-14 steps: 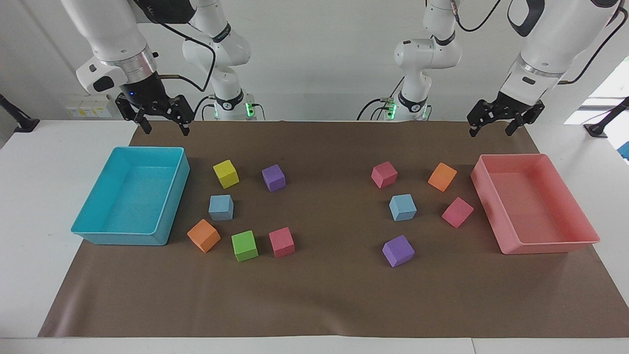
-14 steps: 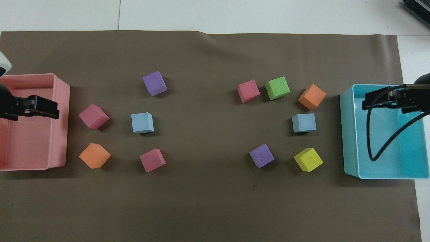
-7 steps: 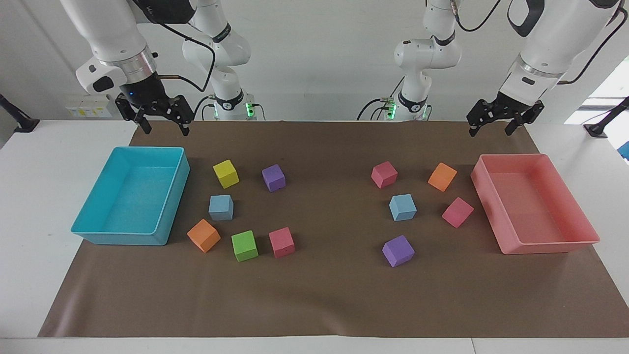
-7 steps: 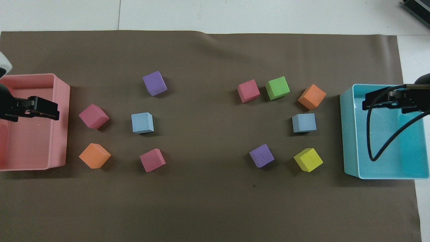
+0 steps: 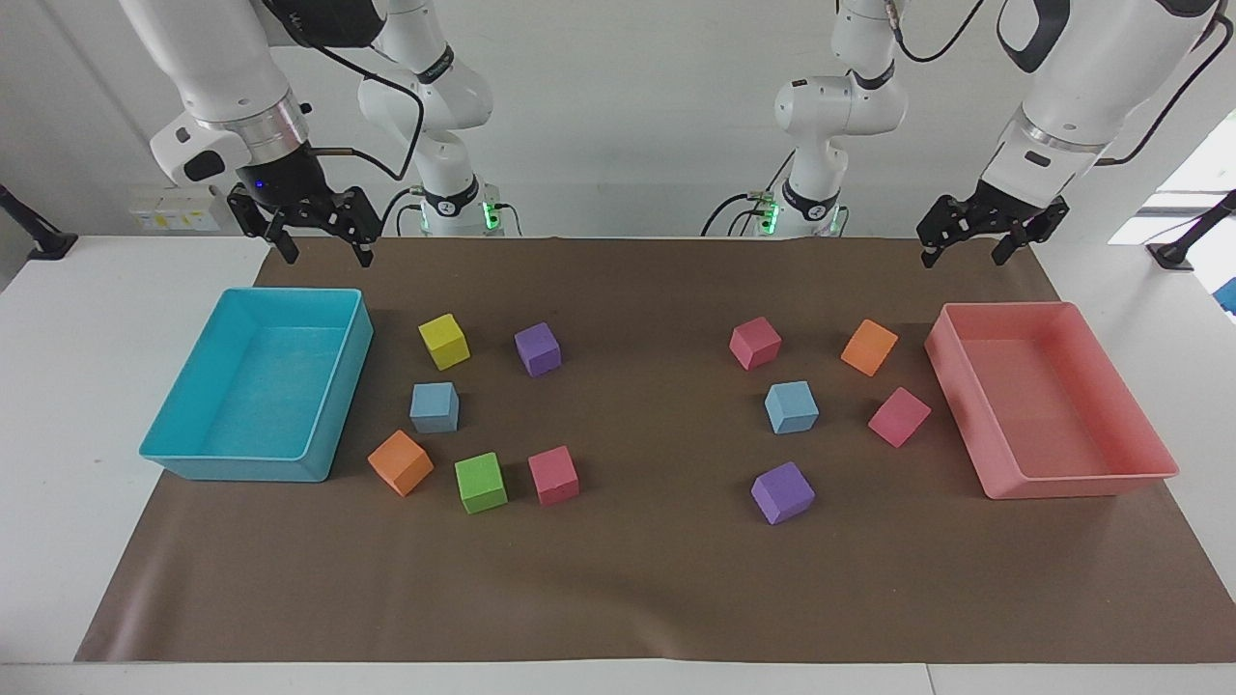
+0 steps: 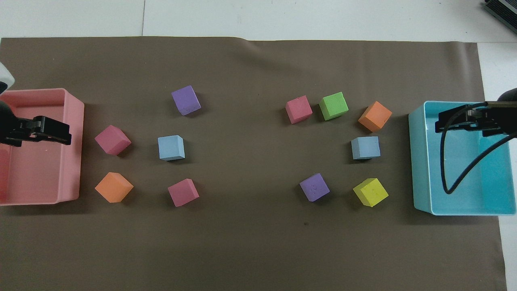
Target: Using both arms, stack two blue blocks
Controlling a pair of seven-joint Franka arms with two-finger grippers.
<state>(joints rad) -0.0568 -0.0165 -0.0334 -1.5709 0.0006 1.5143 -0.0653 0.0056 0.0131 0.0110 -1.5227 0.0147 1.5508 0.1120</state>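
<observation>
Blue blocks sit apart on the table, flat, cubes with no long axis: one between a yellow cube and an orange cube, one mid-cluster at the left arm's end. Right tool hangs spread wide over the cyan tray; left tool, likewise wide, over the pink tray. The overhead view shows only the tool tips.

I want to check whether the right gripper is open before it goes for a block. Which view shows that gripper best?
The facing view: the right gripper hangs in the air above the cyan tray, both fingers seen apart and open. The overhead view shows it edge-on over the tray, partly masked by its cable, so the finger gap is unreadable.
</observation>
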